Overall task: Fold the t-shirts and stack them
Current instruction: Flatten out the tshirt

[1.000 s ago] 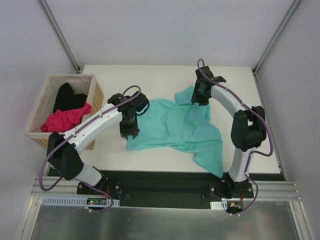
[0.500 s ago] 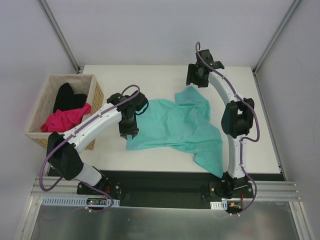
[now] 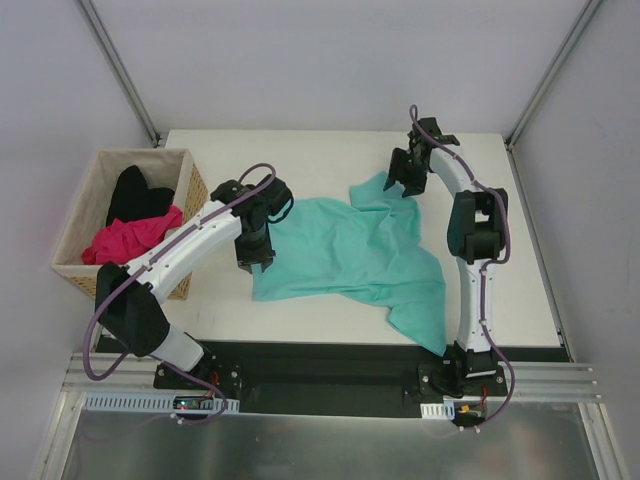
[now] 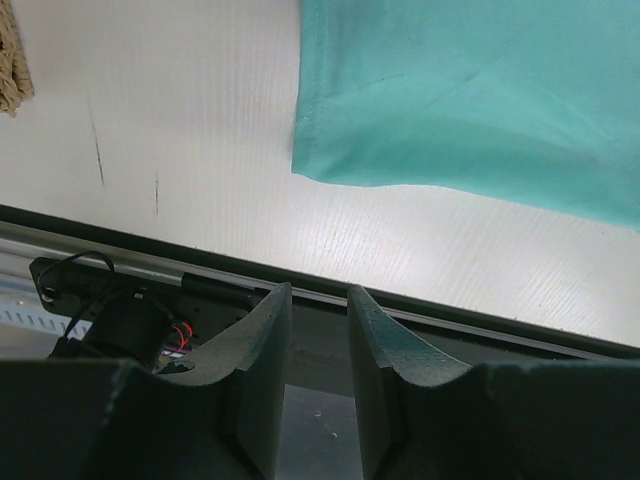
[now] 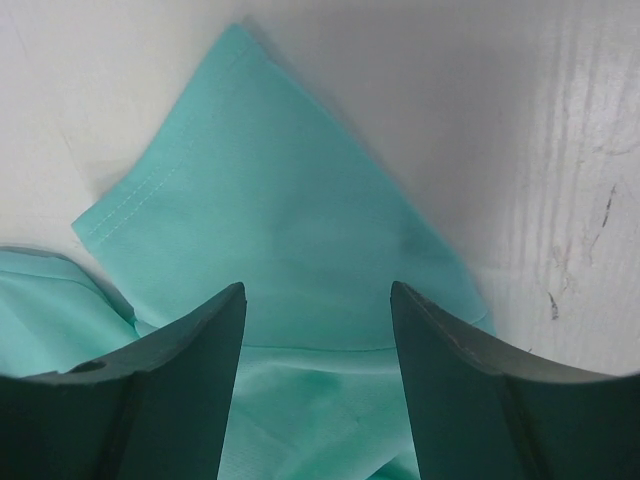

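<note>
teal shirt (image 3: 350, 250): I see it lying unfolded and rumpled on the table (image 3: 270, 160), between the two arms; one corner reaches the near edge.
left gripper (image 4: 318, 300): partly open, with a narrow gap between the fingers and nothing in it; it hangs over the shirt's left edge.
right gripper (image 5: 317, 300): jaws wide apart and empty, above the far sleeve (image 5: 270, 220); I cannot tell if it touches.
pink shirt (image 3: 135, 240): bunched in the basket (image 3: 70, 262) on my left.
black shirt (image 3: 135, 195): same basket, behind the pink one.
</note>
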Action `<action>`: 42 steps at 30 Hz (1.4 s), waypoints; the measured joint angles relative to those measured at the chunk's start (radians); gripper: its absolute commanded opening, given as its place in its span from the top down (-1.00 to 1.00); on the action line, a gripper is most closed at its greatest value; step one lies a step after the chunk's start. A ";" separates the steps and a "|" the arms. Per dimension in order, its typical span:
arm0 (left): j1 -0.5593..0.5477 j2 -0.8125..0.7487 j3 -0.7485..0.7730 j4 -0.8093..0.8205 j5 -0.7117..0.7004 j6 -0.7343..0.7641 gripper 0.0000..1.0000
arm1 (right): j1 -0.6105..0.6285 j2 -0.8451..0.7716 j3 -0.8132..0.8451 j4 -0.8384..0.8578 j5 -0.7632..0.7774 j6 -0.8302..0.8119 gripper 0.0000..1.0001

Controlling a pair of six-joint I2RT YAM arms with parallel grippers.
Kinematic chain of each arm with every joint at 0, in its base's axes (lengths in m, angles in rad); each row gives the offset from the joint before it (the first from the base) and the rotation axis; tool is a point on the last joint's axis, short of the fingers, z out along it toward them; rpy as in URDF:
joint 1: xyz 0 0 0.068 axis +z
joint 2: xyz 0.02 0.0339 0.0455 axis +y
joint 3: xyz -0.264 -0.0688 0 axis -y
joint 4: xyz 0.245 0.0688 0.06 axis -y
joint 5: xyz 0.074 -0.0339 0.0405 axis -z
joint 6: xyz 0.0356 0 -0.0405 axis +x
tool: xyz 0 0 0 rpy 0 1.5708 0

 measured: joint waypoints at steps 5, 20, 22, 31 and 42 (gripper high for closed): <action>0.000 0.021 0.011 -0.002 0.000 0.000 0.42 | -0.029 0.028 0.000 0.001 -0.043 0.011 -0.22; 0.000 0.055 0.030 -0.017 0.000 0.000 0.42 | -0.087 -0.010 -0.087 0.049 -0.052 0.090 -0.22; 0.000 0.056 0.031 -0.017 0.000 0.000 0.43 | -0.102 -0.024 -0.109 0.051 -0.030 0.094 -0.22; 0.000 0.064 0.045 -0.017 0.001 0.007 0.43 | -0.194 -0.093 -0.206 0.058 0.066 0.099 -0.21; 0.000 0.065 0.046 -0.017 0.000 0.013 0.44 | -0.209 -0.111 -0.205 0.072 0.034 0.092 -0.25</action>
